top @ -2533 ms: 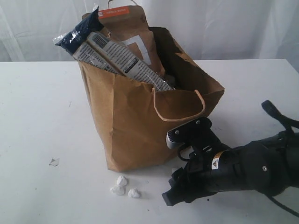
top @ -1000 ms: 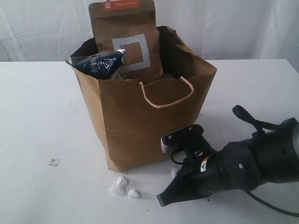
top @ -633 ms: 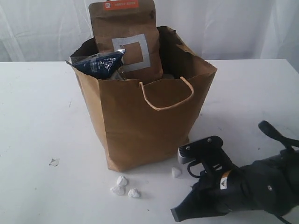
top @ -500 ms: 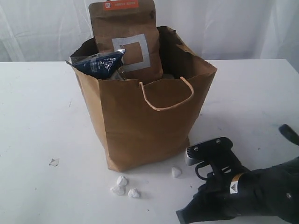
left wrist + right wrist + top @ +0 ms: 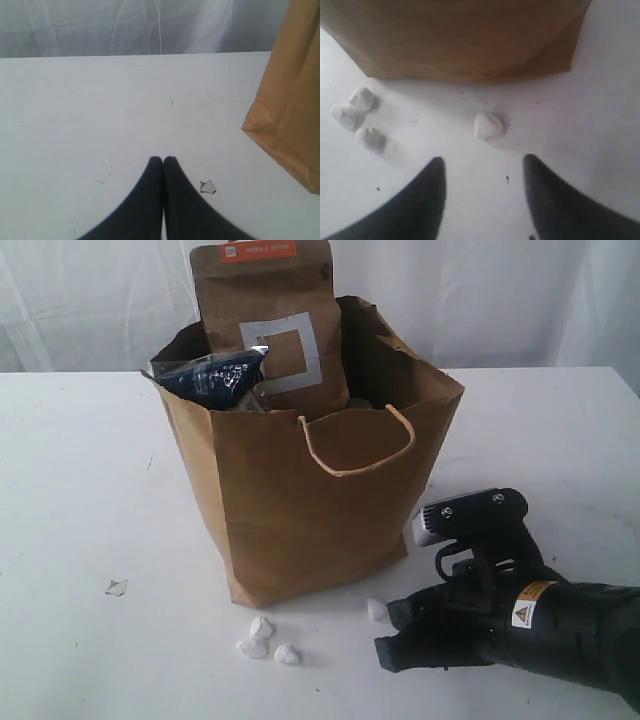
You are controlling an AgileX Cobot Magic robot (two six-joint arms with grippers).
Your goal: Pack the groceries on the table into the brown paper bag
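— What's the bag [image 5: 290, 510] beside your right gripper [image 5: 484, 161] made of?
— Matt brown kraft paper, creased, with a twisted paper-cord handle [image 5: 350, 473]. Your pouch [image 5: 265, 300] looks like matt paper too, and the noodle packet [image 5: 205, 378] is glossy plastic film.
— And the table [image 5: 600, 125] under your jaws?
— Smooth matt white. Just ahead of them lies a chalky, rough crumb [image 5: 489, 125].

The left gripper [image 5: 163, 161] points forward with its two dark fingers pressed tight together; the right gripper [image 5: 482, 167] has its fingers spread apart; the right arm [image 5: 570, 625] lies low, nearly level.
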